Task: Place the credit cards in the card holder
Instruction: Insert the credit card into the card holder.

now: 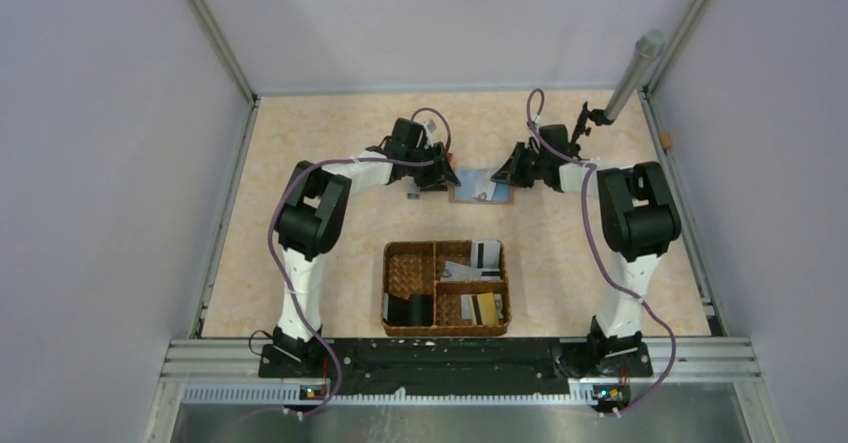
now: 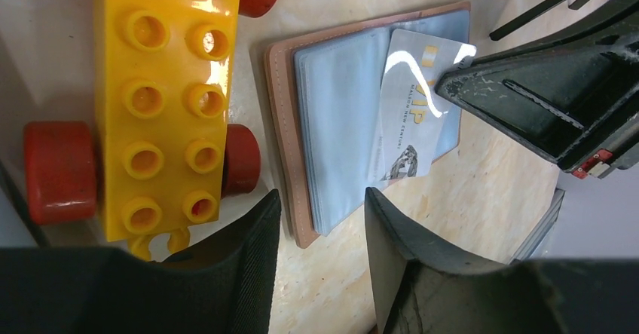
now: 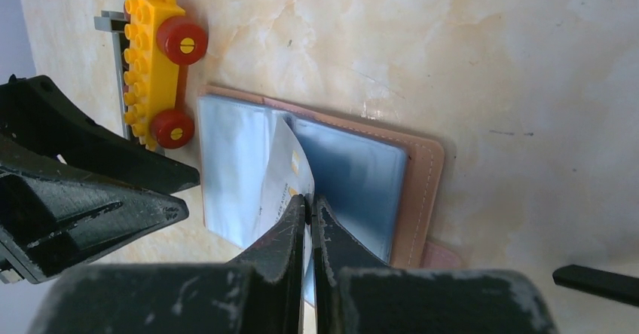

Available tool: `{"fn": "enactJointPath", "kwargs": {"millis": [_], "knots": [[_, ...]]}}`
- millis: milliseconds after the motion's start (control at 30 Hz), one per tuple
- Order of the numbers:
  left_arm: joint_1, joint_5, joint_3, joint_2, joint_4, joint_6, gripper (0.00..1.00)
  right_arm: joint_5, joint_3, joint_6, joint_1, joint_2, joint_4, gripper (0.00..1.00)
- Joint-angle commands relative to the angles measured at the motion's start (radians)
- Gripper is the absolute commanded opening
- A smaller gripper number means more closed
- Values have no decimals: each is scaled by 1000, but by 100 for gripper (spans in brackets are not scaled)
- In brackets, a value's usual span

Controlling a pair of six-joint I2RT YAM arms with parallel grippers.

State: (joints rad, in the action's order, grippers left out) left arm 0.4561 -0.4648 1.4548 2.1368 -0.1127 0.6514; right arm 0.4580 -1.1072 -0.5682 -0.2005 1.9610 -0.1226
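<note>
Being pinched in the closed jaws of the right gripper point(image 3: 309, 207), a white card point(image 2: 411, 115) is being held over the open card holder point(image 2: 335, 115) between the arms, long axis lying slantwise across its blue sleeves, while the left gripper point(image 2: 320, 209) is being held, jaws apart and empty, at its edge.

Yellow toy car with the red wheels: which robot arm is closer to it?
Left. The left arm holds its jaws beside the yellow toy car. The right arm has its jaws across the card holder from it, pinching a VIP card.
</note>
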Motion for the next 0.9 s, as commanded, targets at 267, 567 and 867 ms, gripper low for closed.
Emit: {"fn": "enactJointPath", "kwargs": {"millis": [267, 567, 867], "knots": [[6, -27, 54, 49, 30, -24, 41, 54, -116, 72, -9, 102, 119, 0], [6, -23, 63, 59, 31, -26, 38, 54, -151, 94, -27, 125, 206, 0], [5, 5, 62, 63, 20, -27, 32, 15, -150, 122, -22, 88, 258, 0]]}}
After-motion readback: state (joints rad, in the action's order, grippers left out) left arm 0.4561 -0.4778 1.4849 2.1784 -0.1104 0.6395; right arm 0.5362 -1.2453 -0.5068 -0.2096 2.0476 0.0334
